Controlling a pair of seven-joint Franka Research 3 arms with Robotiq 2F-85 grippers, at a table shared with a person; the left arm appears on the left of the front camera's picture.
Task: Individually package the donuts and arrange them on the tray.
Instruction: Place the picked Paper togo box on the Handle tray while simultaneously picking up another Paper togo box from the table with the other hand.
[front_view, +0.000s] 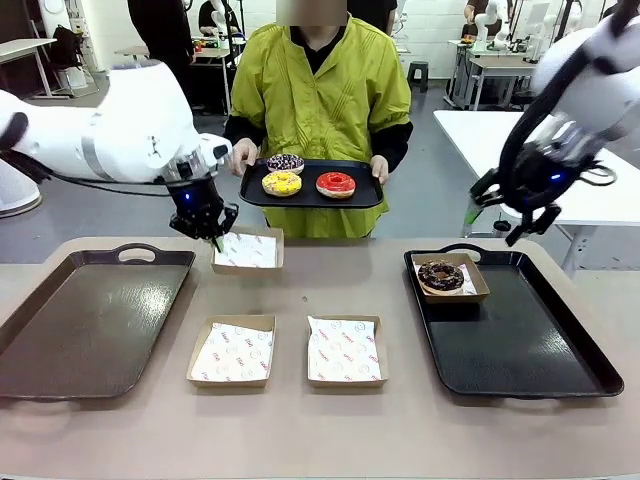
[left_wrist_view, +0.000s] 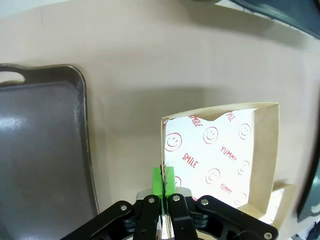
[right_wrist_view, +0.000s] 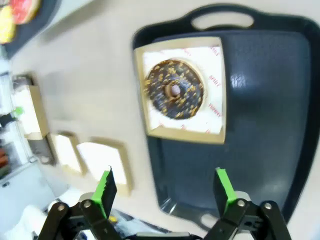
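The left gripper (left_wrist_view: 163, 181), green pads pressed together on the thin side wall of a cardboard box (left_wrist_view: 260, 150), holds it at the far side of the table (front_view: 300, 430), near the brown tray (front_view: 90, 320). The right gripper (right_wrist_view: 164, 187) hangs spread wide and empty above the black tray (right_wrist_view: 270, 125), where the chocolate donut (right_wrist_view: 174, 90) already sits in its own packed box (right_wrist_view: 139, 80). Across the table, a person holds a serving tray (front_view: 310, 203) bearing the yellow donut (front_view: 281, 183), the red donut (front_view: 335, 184) and the sprinkled donut (front_view: 285, 162). An empty box (front_view: 232, 322) and a second empty box (front_view: 345, 321) wait at the near side.

The step appears to be placing the pinched box to receive a donut. With the grip on one wall only, the box is likely to sag or tilt, so a slow, low, level move looks wise, ending with the base flat on the table before the pads part.

The boxes are shallow, square and matte brown, each lined with white paper printed with red smiling faces and the words SMILE and YUMMY. The trays are smooth and glossy, with rounded corners and cut-out handles. The red and yellow donuts shine with glaze. The chocolate one is flecked with orange.
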